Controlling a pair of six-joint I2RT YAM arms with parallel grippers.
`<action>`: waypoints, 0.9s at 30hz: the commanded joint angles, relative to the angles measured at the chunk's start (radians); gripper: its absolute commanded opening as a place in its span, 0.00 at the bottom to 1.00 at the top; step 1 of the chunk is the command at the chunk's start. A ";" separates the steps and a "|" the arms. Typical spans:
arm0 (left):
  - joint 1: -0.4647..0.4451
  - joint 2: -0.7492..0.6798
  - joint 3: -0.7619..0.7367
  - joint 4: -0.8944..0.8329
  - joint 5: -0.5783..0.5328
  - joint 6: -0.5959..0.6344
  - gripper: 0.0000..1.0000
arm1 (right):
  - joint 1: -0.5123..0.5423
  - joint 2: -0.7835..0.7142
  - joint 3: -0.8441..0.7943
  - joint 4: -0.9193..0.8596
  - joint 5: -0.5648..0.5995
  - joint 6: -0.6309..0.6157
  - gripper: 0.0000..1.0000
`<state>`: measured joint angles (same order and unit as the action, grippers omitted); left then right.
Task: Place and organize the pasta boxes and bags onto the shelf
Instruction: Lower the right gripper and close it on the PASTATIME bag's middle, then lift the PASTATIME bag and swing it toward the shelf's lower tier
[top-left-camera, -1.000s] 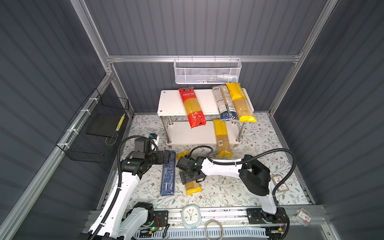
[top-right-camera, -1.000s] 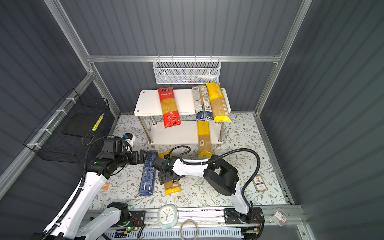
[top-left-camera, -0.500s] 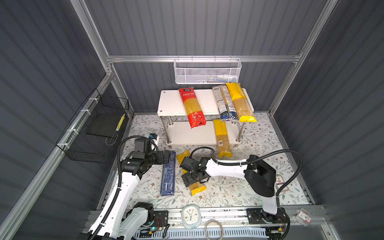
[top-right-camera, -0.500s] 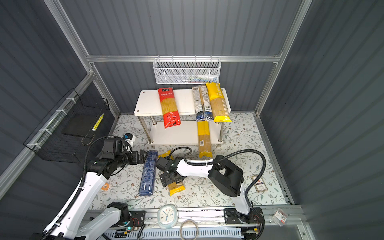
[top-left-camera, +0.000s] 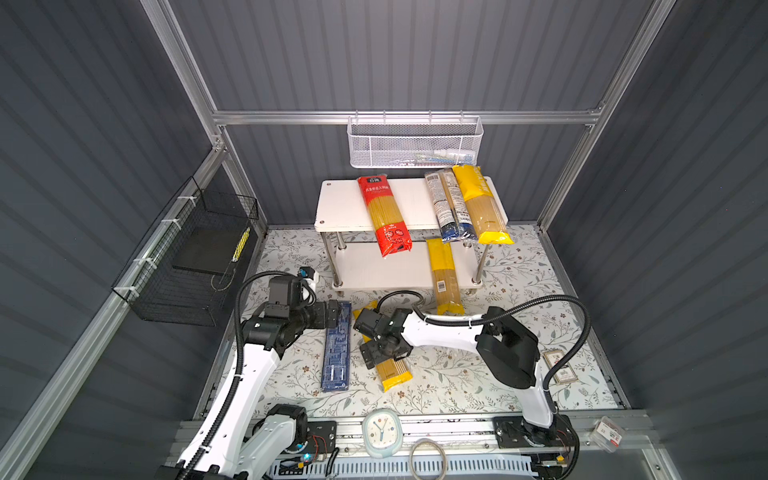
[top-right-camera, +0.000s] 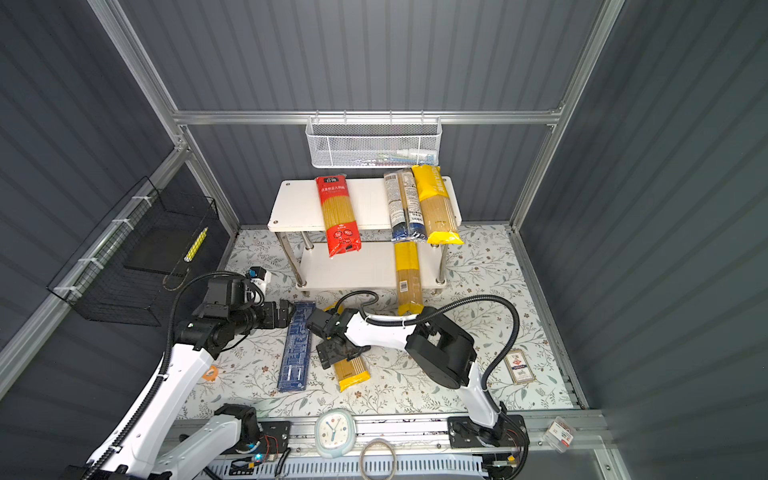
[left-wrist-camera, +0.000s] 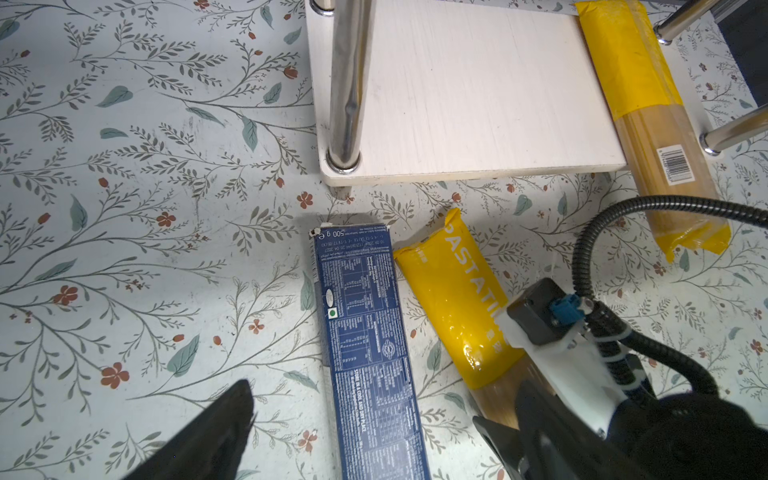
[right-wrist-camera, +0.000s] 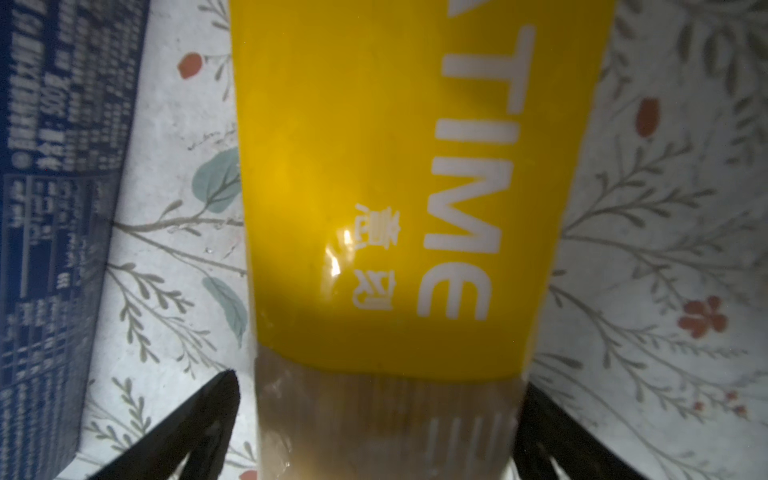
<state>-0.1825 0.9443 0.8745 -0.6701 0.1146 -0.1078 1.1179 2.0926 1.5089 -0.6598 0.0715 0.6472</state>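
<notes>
A dark-blue pasta box (top-left-camera: 336, 349) (top-right-camera: 297, 349) (left-wrist-camera: 365, 332) lies on the floral mat. My left gripper (top-left-camera: 332, 313) (left-wrist-camera: 365, 432) hovers open over its far end, fingers wide of both sides. Beside it lies a yellow PASTATIME bag (top-left-camera: 392, 370) (top-right-camera: 353, 372) (right-wrist-camera: 395, 166). My right gripper (top-left-camera: 384, 351) (right-wrist-camera: 378, 436) is open astride its middle, fingers close along both sides. The white shelf (top-left-camera: 340, 203) (top-right-camera: 299, 203) carries a red bag (top-left-camera: 384, 216), a clear blue-ended bag (top-left-camera: 451, 208) and a yellow bag (top-left-camera: 484, 203) on top. Another yellow bag (top-left-camera: 444, 274) juts off the lower tier.
A white mesh basket (top-left-camera: 415, 145) hangs on the back wall above the shelf. A black wire basket (top-left-camera: 187, 257) hangs on the left wall. A small clock (top-left-camera: 381, 430) and a cable ring (top-left-camera: 428, 457) sit at the front rail, a small card (top-left-camera: 561, 368) at right.
My right arm's elbow swung right and came back while its gripper stayed over the yellow bag on the mat, whose near end shifted slightly right. The left arm has not moved.
</notes>
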 joint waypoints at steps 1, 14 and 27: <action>-0.004 -0.001 0.001 -0.022 0.001 0.011 0.99 | -0.006 0.051 0.000 -0.047 -0.019 0.009 0.99; -0.005 -0.004 0.001 -0.020 0.005 0.010 0.99 | -0.007 0.018 -0.035 -0.017 -0.027 0.006 0.90; -0.005 -0.002 -0.003 -0.019 0.030 0.007 0.99 | -0.007 -0.071 -0.120 0.055 -0.016 0.006 0.55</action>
<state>-0.1825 0.9443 0.8745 -0.6697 0.1173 -0.1078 1.1076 2.0304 1.4178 -0.5808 0.0719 0.6476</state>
